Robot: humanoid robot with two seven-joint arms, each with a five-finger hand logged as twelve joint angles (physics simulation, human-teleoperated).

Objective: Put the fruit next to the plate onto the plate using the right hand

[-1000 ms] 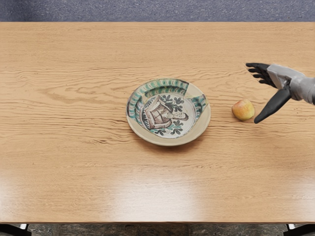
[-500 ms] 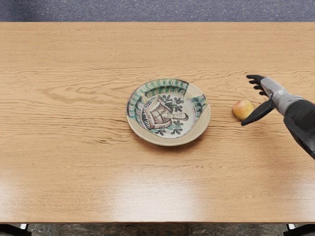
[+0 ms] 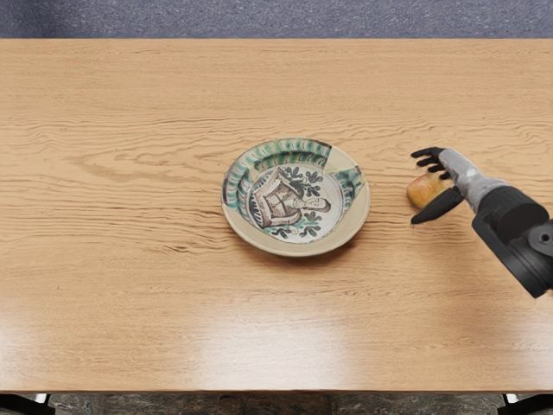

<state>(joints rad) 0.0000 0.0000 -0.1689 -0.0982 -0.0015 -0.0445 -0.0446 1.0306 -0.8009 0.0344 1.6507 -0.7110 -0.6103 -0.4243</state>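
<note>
**Table** (image 3: 173, 328): wood, glossy at its near edge, carrying every item below.

**Right arm** (image 3: 514, 235): dark forearm, coming in from the right edge and angling up toward the fruit.

**Right hand** (image 3: 451, 173): bracketing the fruit with the fingers (image 3: 425, 156) spread and gripping nothing. The thumb is lying on the near side and the others are reaching over the far side.
- Risk: if the thumb is closing first, it is likely pushing the round fruit away rather than pinching it.

**Fruit** (image 3: 422, 191): small, yellow-red, sitting on the table just right of the plate, clear of the rim and partly covered by the hand.
- Risk: being round, it is liable to roll out of a shallow or off-centre grip.

**Plate** (image 3: 259, 240): painted, lying mid-table and holding nothing.
- Risk: a low carry is courting a knock against the raised rim, and a high release is inviting the fruit to roll back off.

**Left hand**: not showing.
</note>
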